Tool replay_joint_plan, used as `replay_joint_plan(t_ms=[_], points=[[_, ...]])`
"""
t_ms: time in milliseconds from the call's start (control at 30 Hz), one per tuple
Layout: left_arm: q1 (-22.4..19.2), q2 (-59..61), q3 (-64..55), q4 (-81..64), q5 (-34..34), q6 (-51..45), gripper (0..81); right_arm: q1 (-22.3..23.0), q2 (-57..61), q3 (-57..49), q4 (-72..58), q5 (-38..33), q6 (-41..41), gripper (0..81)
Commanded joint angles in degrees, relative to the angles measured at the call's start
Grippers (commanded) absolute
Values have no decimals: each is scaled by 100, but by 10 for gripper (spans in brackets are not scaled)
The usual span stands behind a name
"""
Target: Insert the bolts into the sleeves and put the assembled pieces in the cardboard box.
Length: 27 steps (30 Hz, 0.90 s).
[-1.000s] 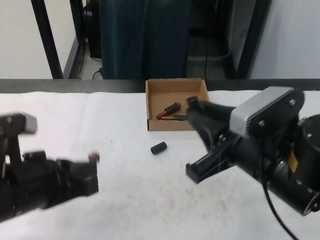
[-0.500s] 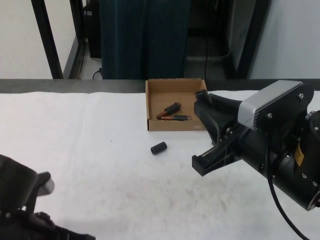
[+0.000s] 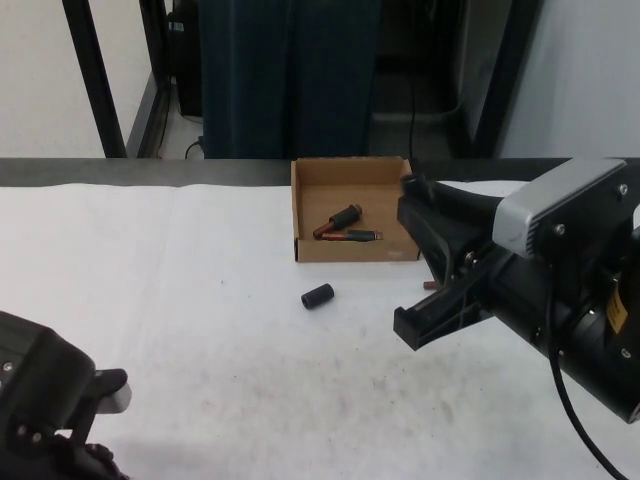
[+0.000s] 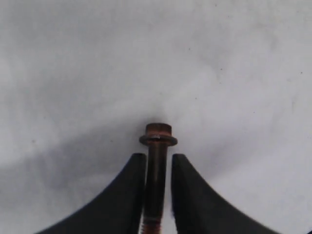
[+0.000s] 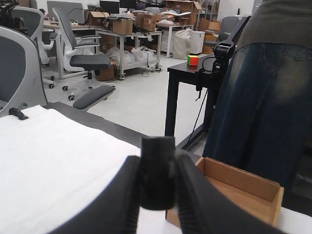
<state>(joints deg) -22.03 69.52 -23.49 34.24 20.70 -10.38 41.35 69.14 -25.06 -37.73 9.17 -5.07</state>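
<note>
Where the bench lies nearest the camera, the left arm's black housing (image 3: 40, 400) sits over the white cloth (image 3: 200, 260) at the near left corner. Its wrist view shows the left gripper (image 4: 158, 157) low above the cloth, fingers open around the shank of a rust-brown flanged hex-head bolt (image 4: 158, 139), whose head sticks out past the fingertips.

Farther in, a loose short black cylindrical sleeve (image 3: 318, 296) lies alone on the cloth, just in front of the box. Beside it the bulky black and grey right arm (image 3: 560, 270) covers the cloth and hides the box's near right corner; a small reddish-brown end (image 3: 430, 285) shows by its finger, too small to identify. The right gripper (image 5: 157, 163) pinches a second black sleeve (image 5: 157, 146) upright between its fingers.

Beyond stands the open brown cardboard box (image 3: 312, 175), with two assembled dark pieces (image 3: 345, 215) lying inside. Behind it, grey office chairs (image 5: 78, 58) stand in the room.
</note>
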Motion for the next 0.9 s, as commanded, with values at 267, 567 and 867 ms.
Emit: replay_joint_plan(t_ms=[267,567,867], points=[[13,-1,-39,246,4,1215,390,-28,-84,-5,-111,-7,-8,3],[13,-1,-39,272,-380,2003,386,-28,-84,-5,-111,-7,-8,3],[-207,-1,-39,-37,-476,2091,384,-28,-84,-5,-111,-7,-8,3]])
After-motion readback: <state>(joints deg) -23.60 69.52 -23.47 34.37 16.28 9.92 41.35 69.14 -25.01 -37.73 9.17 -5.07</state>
